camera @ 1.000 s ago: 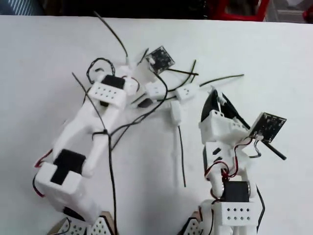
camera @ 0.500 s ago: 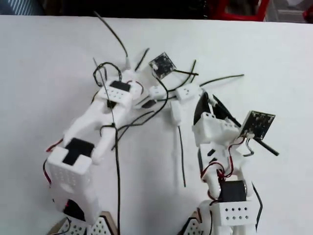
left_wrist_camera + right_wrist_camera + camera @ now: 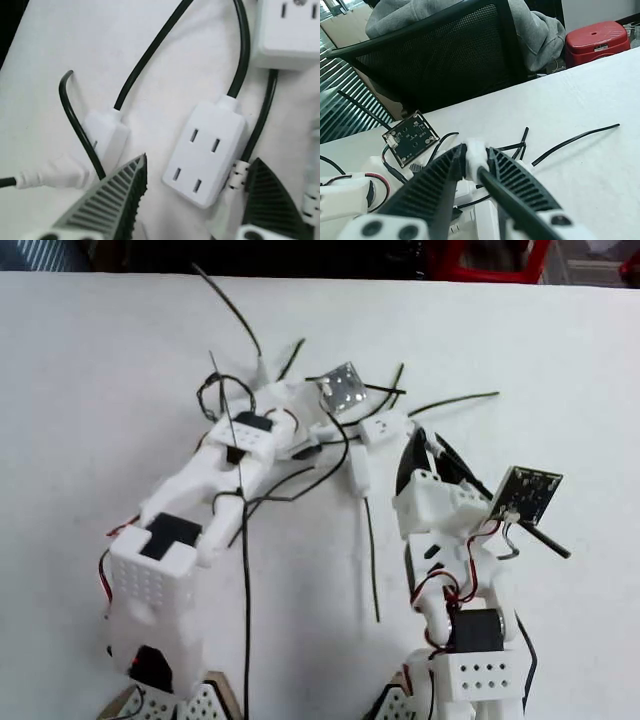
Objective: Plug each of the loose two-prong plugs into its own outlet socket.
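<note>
The outlet socket [image 3: 205, 150] is laid flat on the table [image 3: 100, 360] with its slots facing up and its long axis in line with its dark cord [image 3: 246, 50]. It is straddled by the wide-open left gripper [image 3: 200, 162], whose arm is extended low over the table. A white plug [image 3: 471, 149] is clamped in the right gripper [image 3: 477, 157], which is held roughly level above the table and aimed at the far edge. The prong direction cannot be told. A second socket [image 3: 287, 30] and two loose plugs [image 3: 106, 137] are located nearby.

A grey garment [image 3: 532, 27] is hanging over a black mesh chair [image 3: 450, 57] behind the white table [image 3: 90, 390]. A red stool [image 3: 595, 40] is standing nearby, and blinds [image 3: 340, 117] are covering the window.
</note>
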